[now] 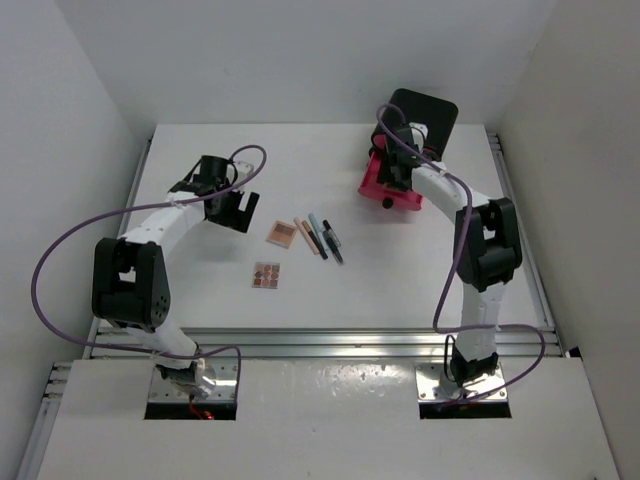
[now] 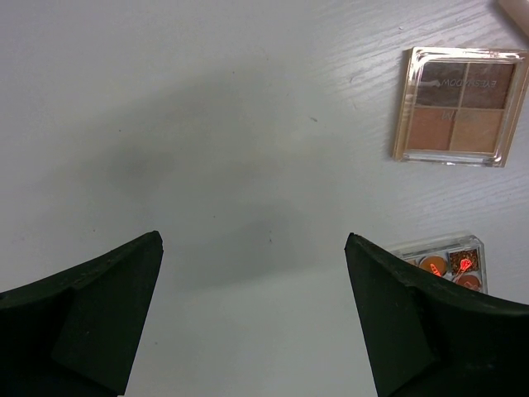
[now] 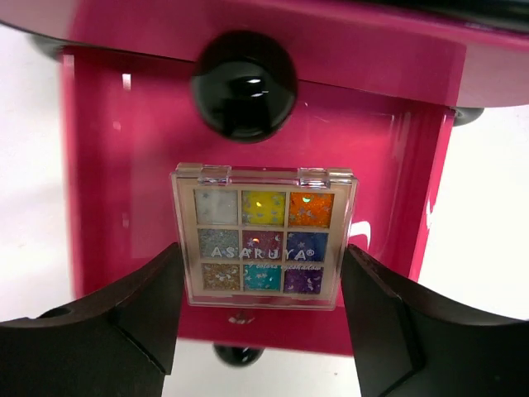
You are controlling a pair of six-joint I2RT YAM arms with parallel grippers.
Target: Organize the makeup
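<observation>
My right gripper is shut on a square glitter eyeshadow palette with several bright pans and holds it over the open pink drawer; this gripper also shows in the top view. My left gripper is open and empty over bare table, left of a brown four-pan palette and a second small palette partly behind its right finger. In the top view these palettes lie mid-table beside beige, teal and black pencils. The compact and the sponge are out of view.
The black box stands at the back right with its pink drawer pulled out toward the table's middle. A round black knob sits above the held palette, another knob below it. Walls enclose the table.
</observation>
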